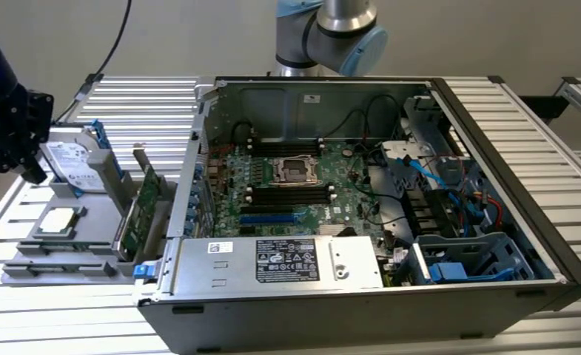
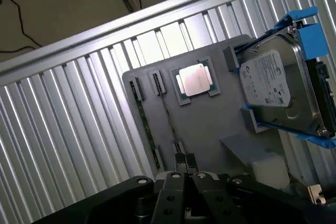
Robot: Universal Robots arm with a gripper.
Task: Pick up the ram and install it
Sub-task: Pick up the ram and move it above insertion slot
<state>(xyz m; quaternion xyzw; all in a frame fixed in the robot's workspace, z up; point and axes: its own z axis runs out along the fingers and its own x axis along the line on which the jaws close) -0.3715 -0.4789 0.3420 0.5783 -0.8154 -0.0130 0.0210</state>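
Observation:
The ram [image 2: 147, 127] is a thin green strip seen edge-on, standing in a slot of the grey holder tray [image 2: 210, 124]. A second thin strip [image 2: 169, 121] runs beside it. My gripper [image 2: 185, 159] hangs above the tray's near end, just off the end of these strips, shut with nothing in it. In the exterior view the gripper [image 1: 32, 171] is at the far left, over the tray [image 1: 24, 270] outside the open computer case [image 1: 527, 214]. Long black memory slots [image 1: 288, 194] lie on the motherboard by the processor socket [image 1: 295, 168].
On the tray sit a processor chip [image 2: 195, 81] and a hard drive in a blue bracket [image 2: 281, 90]. A wide green expansion card [image 1: 144, 211] stands upright between tray and case. Cables and drive cages [image 1: 468, 259] crowd the case on the exterior view's right. The table is ribbed metal [image 2: 63, 145].

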